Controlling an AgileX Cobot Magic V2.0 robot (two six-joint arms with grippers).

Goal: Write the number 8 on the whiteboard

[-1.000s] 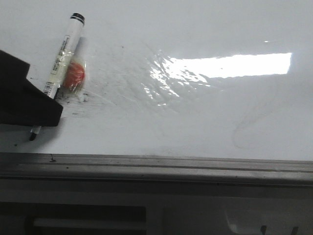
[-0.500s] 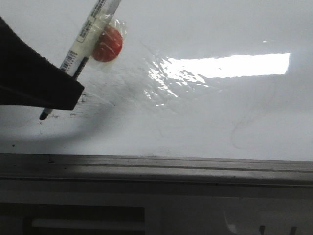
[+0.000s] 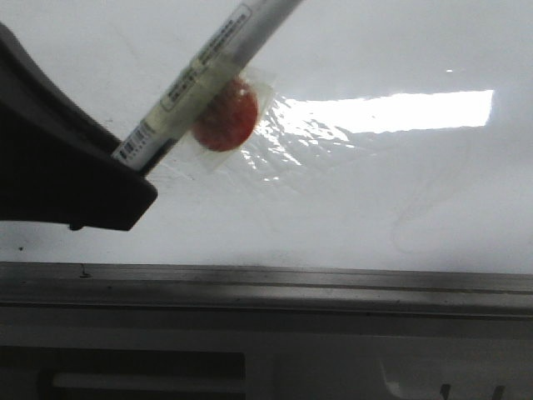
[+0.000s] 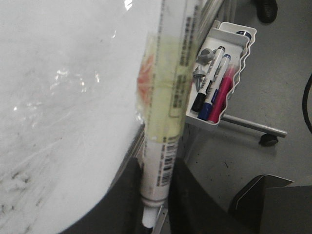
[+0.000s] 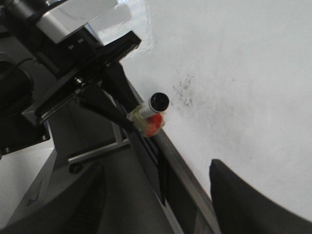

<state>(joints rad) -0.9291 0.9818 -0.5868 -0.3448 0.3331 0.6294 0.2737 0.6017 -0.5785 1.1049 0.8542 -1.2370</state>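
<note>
The glossy whiteboard [image 3: 358, 192] fills the front view, with a grey edge rail [image 3: 333, 283] along its near side. The number 8 is not in view on it; only a faint curved trace [image 3: 408, 225] shows. My left gripper [image 3: 125, 208] [image 4: 158, 204] is shut on a white marker [image 3: 208, 71] [image 4: 163, 146]. The marker slants up to the right, and a red disc [image 3: 226, 117] is taped to it. Its tip is hidden behind the fingers. My right gripper [image 5: 161, 204] is open and holds nothing, hanging over the board's edge. From there I see the marker's black cap end [image 5: 159, 101].
A bright glare patch [image 3: 391, 110] lies on the board. Black ink specks [image 5: 185, 90] dot it near the marker. Beside the board hangs a white tray [image 4: 233, 87] with several spare markers, above a stand leg with a wheel [image 4: 267, 140].
My left gripper has carried the marker to the right and closer to the front camera. The marker now leans further right and its tip no longer shows.
</note>
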